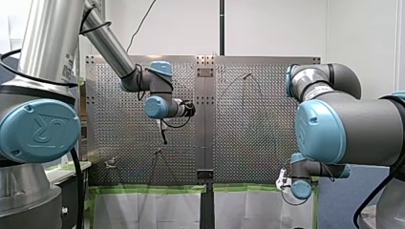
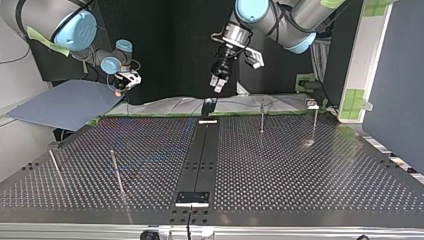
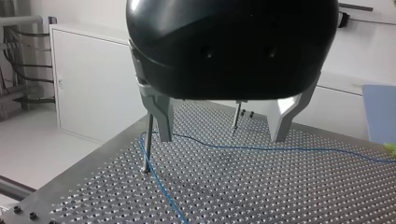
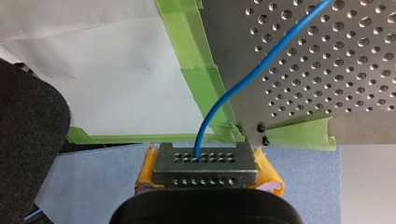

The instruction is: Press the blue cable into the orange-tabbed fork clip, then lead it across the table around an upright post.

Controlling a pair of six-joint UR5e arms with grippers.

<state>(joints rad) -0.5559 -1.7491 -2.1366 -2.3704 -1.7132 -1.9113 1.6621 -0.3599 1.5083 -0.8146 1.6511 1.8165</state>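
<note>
We judged the routing well advanced: the blue cable (image 3: 261, 148) lay on the table (image 3: 280, 196), apparently bent round the post (image 3: 148, 142) beside our left gripper (image 3: 222, 137), jaws released and empty, while our right gripper (image 4: 204, 158) clenched it at the front view's lower right; fork clip seating unseen.

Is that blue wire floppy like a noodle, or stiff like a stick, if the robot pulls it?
Probably bendy but slightly springy: the blue cable arcs smoothly out of my right gripper without drooping. It likely wraps easily, since it turns sharply at the upright post. It looks thin, so probably light.
</note>
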